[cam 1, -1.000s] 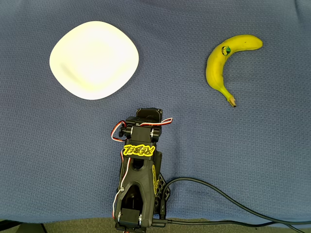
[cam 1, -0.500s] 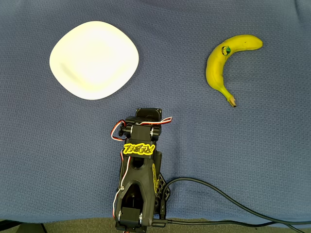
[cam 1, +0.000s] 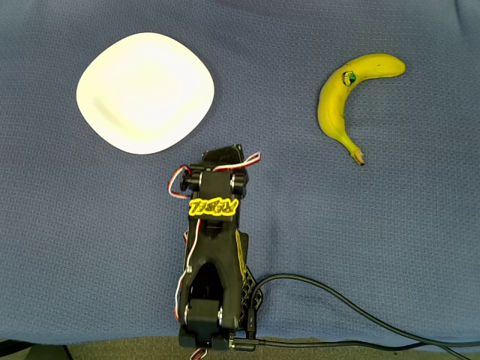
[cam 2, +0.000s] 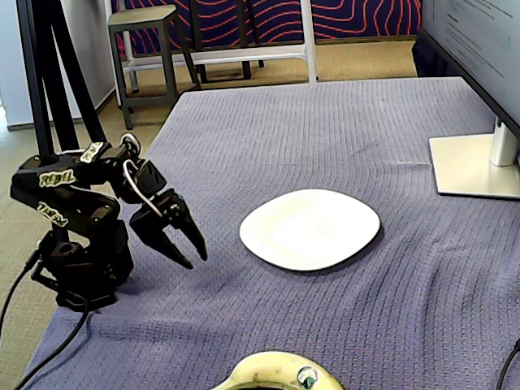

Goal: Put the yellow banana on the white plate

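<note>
So I hold the black two-finger gripper (cam 2: 193, 253) low over the blue woven cloth (cam 1: 420, 225), its jaws a little apart and holding nothing. The curved yellow banana (cam 1: 346, 96) lies well apart, far from the glossy white plate (cam 1: 145, 91). I should swing across and grab its thick middle (not the thin stem). Open cloth lies between; the black cable (cam 1: 352, 311) stays behind.
</note>
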Robot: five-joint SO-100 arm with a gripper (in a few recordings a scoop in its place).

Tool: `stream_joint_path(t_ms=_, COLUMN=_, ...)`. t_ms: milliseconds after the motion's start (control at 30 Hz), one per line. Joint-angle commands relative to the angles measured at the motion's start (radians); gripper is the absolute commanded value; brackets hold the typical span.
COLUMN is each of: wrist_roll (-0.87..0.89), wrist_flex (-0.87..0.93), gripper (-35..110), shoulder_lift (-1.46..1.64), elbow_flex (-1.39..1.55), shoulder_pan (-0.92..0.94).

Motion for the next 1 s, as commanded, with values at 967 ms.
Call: stream_joint_path(t_ms=967, wrist_roll=-0.836, wrist_flex=0.106, gripper=22, shoulder_lift=-1.032, elbow_flex=-0.982, shoulder_pan=0.253)
